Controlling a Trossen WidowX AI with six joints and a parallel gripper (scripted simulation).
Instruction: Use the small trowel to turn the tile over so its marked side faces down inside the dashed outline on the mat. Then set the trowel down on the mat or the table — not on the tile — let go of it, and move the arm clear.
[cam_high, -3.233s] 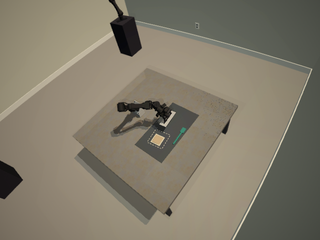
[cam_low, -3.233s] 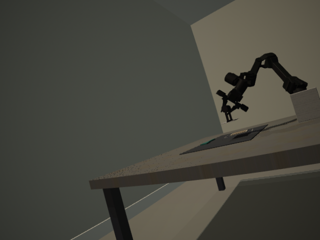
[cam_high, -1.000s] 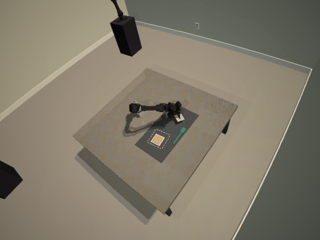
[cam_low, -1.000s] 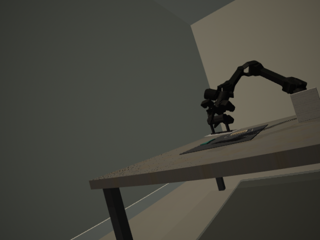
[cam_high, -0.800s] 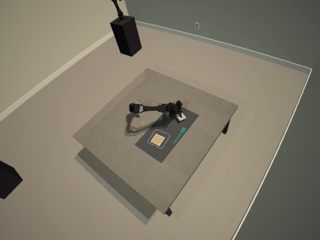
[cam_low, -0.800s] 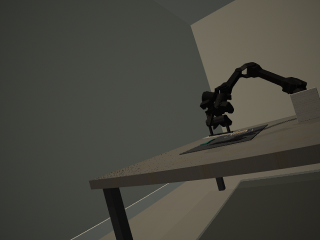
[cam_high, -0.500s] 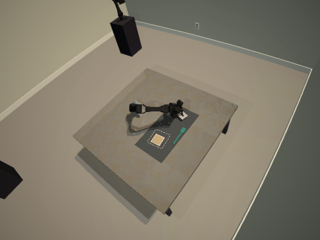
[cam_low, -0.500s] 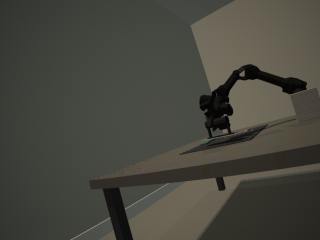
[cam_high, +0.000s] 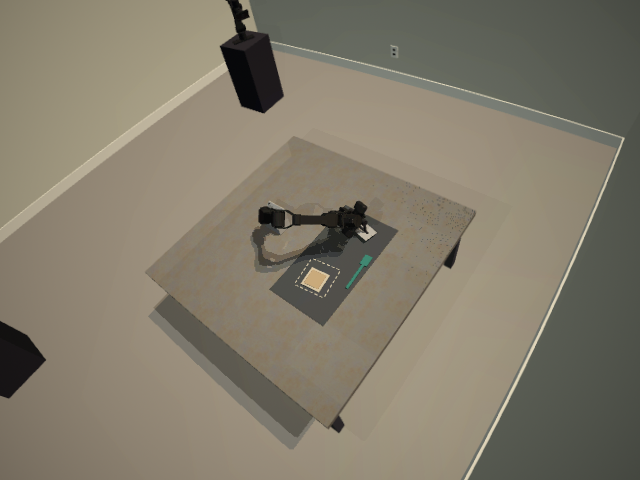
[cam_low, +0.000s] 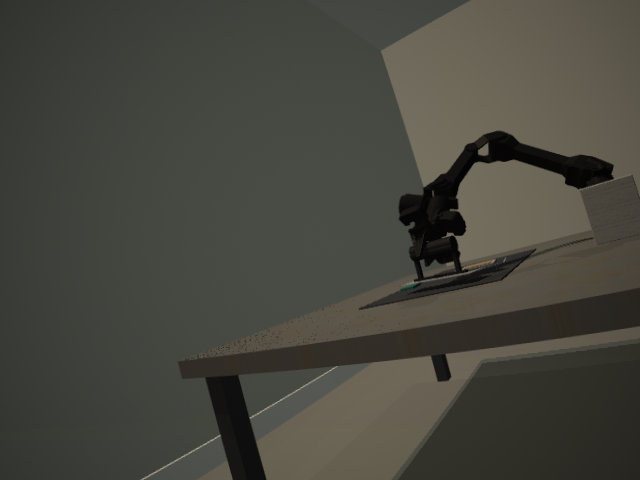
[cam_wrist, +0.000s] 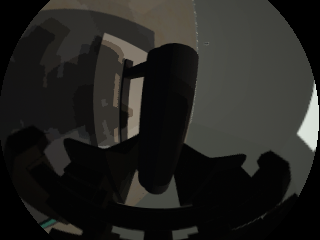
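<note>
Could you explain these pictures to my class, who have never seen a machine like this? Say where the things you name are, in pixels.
The black machine is a robot arm with one gripper (cam_high: 364, 227) (cam_low: 438, 276). One picture looks down from above, one looks from the side near table height, and one comes from the arm's wrist. On the table (cam_high: 227, 310) (cam_low: 413, 341) lies a dark mat (cam_high: 336, 304) (cam_low: 385, 302). On it are a tan tile with a pale border (cam_high: 315, 279), inside a dashed outline (cam_high: 324, 297), and a green tool (cam_high: 366, 260) (cam_low: 410, 286). The gripper is closed on a dark-handled trowel with a broad pale blade (cam_high: 368, 235) (cam_wrist: 135, 102).
</note>
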